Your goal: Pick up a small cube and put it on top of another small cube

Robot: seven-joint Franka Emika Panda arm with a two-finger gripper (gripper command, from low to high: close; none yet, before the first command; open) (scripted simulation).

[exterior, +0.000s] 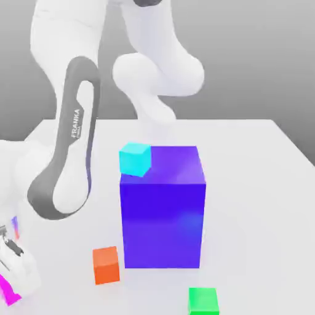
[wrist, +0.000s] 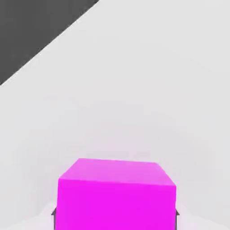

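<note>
The gripper (wrist: 115,214) is clamping the magenta cube (wrist: 116,193) on the table (wrist: 134,90), making the grasp; lifting it toward another small cube should follow.

large blue-purple block (exterior: 162,215) stands upright mid-table on the white table (exterior: 258,184). grey backdrop (exterior: 246,55) behind the table; dark grey area (wrist: 31,31) past the table edge in hand view.

Magenta cube (wrist: 116,194), cyan cube (exterior: 135,159), orange cube (exterior: 106,265), green cube (exterior: 203,301), blue block (exterior: 162,209).
</note>
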